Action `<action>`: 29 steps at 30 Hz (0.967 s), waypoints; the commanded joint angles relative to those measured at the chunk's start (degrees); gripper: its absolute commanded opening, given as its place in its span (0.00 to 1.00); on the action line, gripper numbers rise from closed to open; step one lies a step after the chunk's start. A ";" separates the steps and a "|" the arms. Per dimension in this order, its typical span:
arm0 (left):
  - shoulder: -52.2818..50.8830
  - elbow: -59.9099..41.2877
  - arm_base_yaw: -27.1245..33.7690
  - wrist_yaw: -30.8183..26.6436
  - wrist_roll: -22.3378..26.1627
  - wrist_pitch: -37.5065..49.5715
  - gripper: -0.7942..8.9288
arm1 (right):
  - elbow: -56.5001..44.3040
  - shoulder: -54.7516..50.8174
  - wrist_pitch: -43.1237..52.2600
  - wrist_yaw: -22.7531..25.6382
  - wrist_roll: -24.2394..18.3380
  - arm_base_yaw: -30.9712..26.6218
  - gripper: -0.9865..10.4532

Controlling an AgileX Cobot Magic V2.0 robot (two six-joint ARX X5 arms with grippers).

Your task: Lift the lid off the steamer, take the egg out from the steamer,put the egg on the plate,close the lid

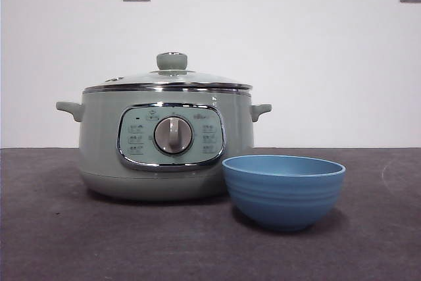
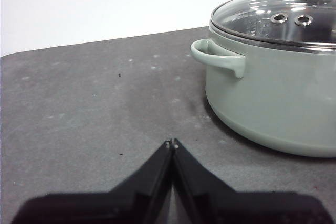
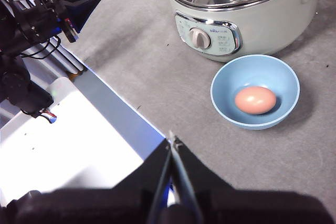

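Lid (image 1: 168,78) seated on steamer (image 1: 164,156); glass with metal rim, so stiff, breakable, rather slippery, best taken by knob (image 1: 172,61). Egg (image 3: 255,99) fragile, rolls easily, lying in plate (image 3: 223,90) just beside steamer. Visible only from right wrist; front view hides inside of plate. Left end effector (image 2: 171,142) and right end effector (image 3: 171,139) both pressed together, holding nothing.

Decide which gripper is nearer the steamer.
Left, apparently. The left gripper sits low beside the steamer, near its side handle; the right gripper is raised, farther back, short of the plate.
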 commanded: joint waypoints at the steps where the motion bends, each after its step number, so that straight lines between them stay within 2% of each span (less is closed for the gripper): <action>1: -0.04 -0.79 0.15 0.13 -0.33 -0.07 0.08 | -0.35 -0.04 0.28 0.17 -0.26 0.13 0.09; 10: -0.04 -0.79 0.15 0.13 -0.35 -0.07 0.08 | -0.35 -0.07 0.37 0.20 -0.76 0.07 0.09; 12: -0.04 -0.79 0.15 0.13 -0.33 -0.07 0.08 | -0.35 -0.46 1.99 2.16 -5.79 -1.36 0.09; 15: -0.04 -0.79 0.15 0.13 -0.33 -0.09 0.08 | -1.03 -2.08 7.80 2.62 -9.46 -6.32 0.09; 20: -0.04 -0.79 0.15 0.13 -0.33 -0.07 0.08 | -7.37 -8.28 21.66 -1.73 -10.03 -17.20 0.09; 25: -0.04 -0.79 0.15 0.13 -0.33 -0.09 0.08 | -20.20 -16.76 32.30 -1.66 -13.62 -26.93 0.09; 29: -0.04 -0.79 0.15 0.13 -0.35 -0.07 0.08 | -31.15 -22.75 38.80 -1.05 -14.78 -31.71 0.09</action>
